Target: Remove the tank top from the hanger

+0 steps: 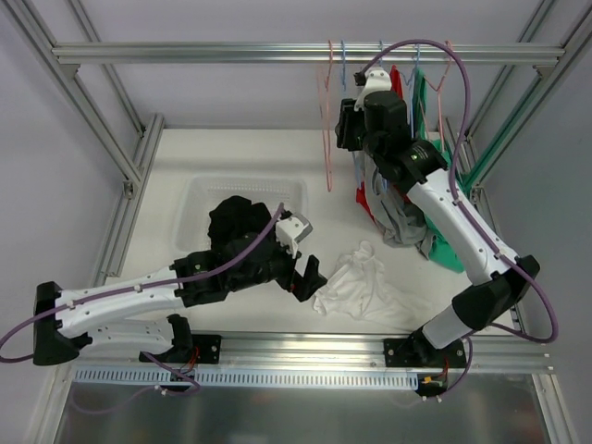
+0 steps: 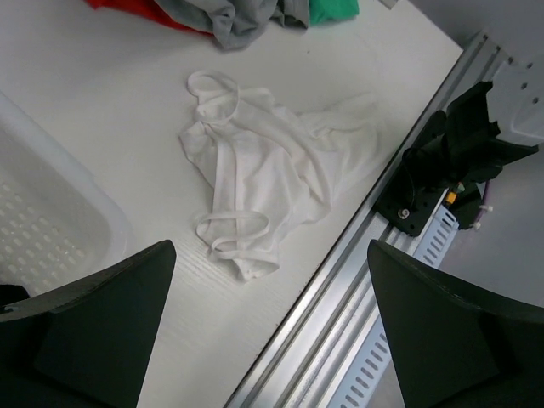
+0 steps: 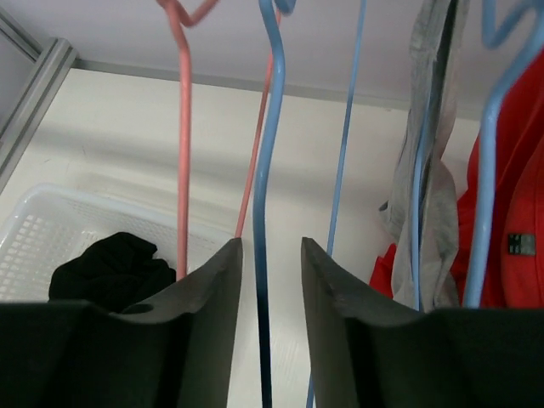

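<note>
A white tank top (image 1: 356, 282) lies crumpled on the table, off any hanger; it also shows in the left wrist view (image 2: 272, 161). My left gripper (image 1: 310, 277) is open and empty just left of it, its jaws wide apart (image 2: 270, 245). My right gripper (image 1: 344, 128) is raised at the hanging rail (image 1: 231, 53). Its jaws (image 3: 270, 242) stand slightly apart with the wire of an empty blue hanger (image 3: 262, 170) between them, not visibly clamped. An empty pink hanger (image 3: 183, 127) hangs just left of it.
Grey (image 1: 398, 217), red (image 1: 363, 194) and green (image 1: 444, 240) garments hang on hangers at the right. A white basket (image 1: 199, 199) holding black clothes (image 1: 236, 217) sits on the left. An aluminium frame rail (image 2: 340, 314) runs along the near table edge.
</note>
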Action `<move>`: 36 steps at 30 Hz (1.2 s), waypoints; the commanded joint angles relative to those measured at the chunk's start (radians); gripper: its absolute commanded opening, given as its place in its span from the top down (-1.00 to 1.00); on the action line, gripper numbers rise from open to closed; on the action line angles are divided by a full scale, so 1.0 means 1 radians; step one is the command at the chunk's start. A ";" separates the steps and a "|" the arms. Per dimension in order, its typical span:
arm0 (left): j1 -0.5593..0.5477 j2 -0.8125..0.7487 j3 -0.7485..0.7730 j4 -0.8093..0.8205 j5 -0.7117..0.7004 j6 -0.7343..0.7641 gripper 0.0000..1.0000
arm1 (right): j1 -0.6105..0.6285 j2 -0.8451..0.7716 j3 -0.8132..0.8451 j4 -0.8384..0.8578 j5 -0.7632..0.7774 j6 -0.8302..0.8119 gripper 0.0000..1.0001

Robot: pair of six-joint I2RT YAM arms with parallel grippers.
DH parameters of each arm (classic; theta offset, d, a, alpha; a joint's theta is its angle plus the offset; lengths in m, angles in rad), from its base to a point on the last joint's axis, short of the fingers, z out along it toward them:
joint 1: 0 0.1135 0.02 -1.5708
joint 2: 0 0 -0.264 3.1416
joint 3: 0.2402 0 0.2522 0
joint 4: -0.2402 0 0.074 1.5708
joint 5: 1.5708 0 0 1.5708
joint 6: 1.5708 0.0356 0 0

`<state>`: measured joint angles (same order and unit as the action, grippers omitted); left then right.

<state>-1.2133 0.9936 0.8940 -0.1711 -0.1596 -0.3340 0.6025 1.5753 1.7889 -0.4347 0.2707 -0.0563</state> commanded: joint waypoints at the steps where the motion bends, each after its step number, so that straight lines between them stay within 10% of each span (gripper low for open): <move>1: -0.026 0.085 0.052 0.025 0.009 -0.020 -0.97 | -0.012 -0.116 -0.040 0.019 -0.062 0.023 0.18; 12: -0.054 0.570 0.255 0.045 0.058 -0.019 -0.97 | -0.024 -0.651 -0.239 -0.211 -0.169 -0.037 -0.99; 24: -0.112 1.057 0.523 0.038 -0.096 -0.037 -0.94 | -0.026 -1.097 -0.456 -0.374 -0.232 -0.039 -0.99; 26: -0.114 1.082 0.523 0.038 -0.101 -0.048 -0.49 | -0.026 -1.150 -0.464 -0.377 -0.222 -0.036 -0.99; 29: -0.114 1.059 0.526 0.004 -0.130 -0.065 0.99 | -0.024 -1.189 -0.457 -0.387 -0.196 -0.039 -0.99; 36: -0.120 0.682 0.447 -0.132 -0.391 -0.059 1.00 | -0.023 -1.201 -0.483 -0.401 -0.120 -0.050 -0.99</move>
<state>-1.3235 1.9358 1.3483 -0.2352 -0.3733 -0.3790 0.5800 0.3641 1.3159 -0.8291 0.1066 -0.0902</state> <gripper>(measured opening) 0.039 0.993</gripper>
